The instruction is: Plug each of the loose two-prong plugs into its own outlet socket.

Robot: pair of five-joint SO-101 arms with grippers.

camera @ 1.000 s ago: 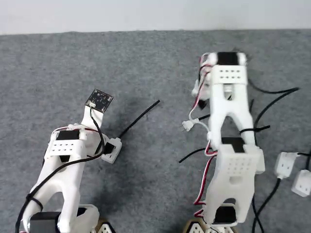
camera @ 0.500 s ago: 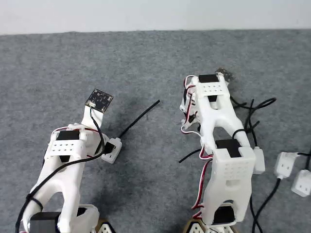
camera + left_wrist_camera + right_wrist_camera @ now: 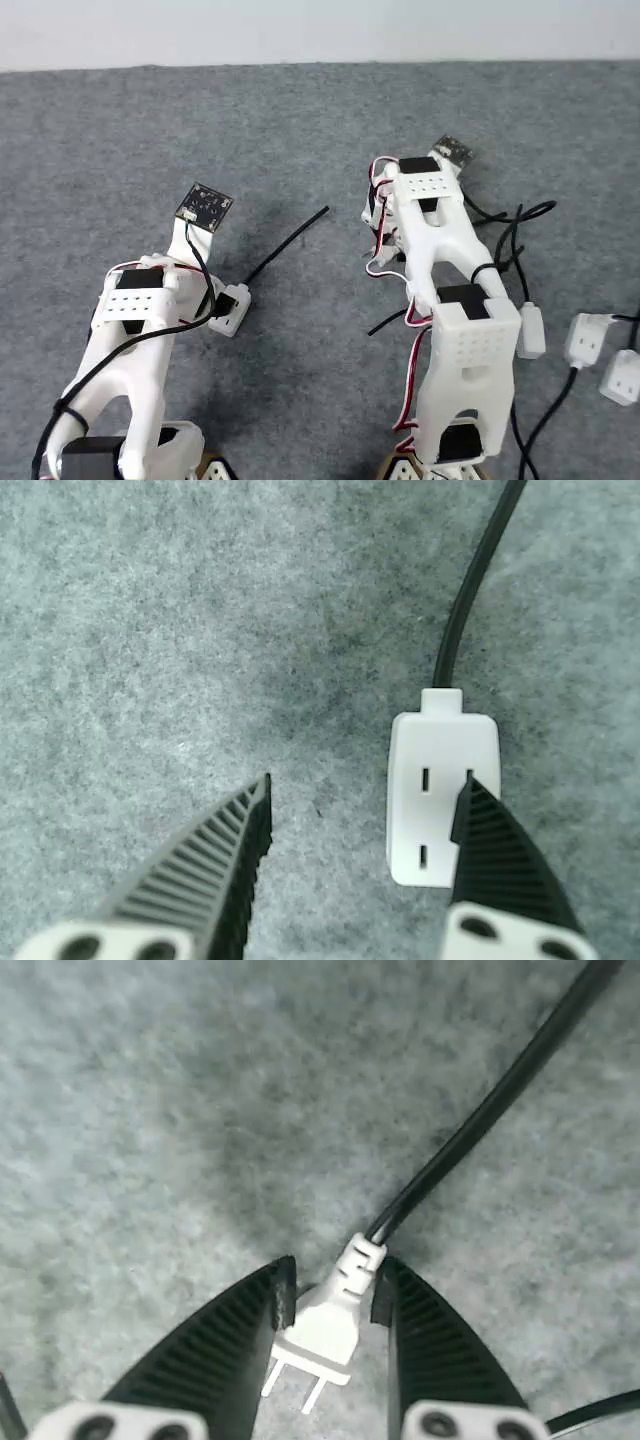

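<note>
Nearest, two spare sockets point(image 3: 585, 337) lay beside the right arm's base. Further out, the left gripper point(image 3: 367, 785) hung with fingers point(image 3: 220, 870) spread, one tip over a white socket point(image 3: 443, 790) on the grey counter point(image 3: 150, 630). Farthest, the right gripper point(image 3: 335, 1275) hung part open around a white plug point(image 3: 325, 1330), prongs toward the wrist, its black cord point(image 3: 480, 1120) trailing away.

Likely a robotics lab bench. Two white plastic arms point(image 3: 137, 302) stand on grey felt point(image 3: 120, 130), with a plain pale wall point(image 3: 300, 30) behind the felt.
</note>
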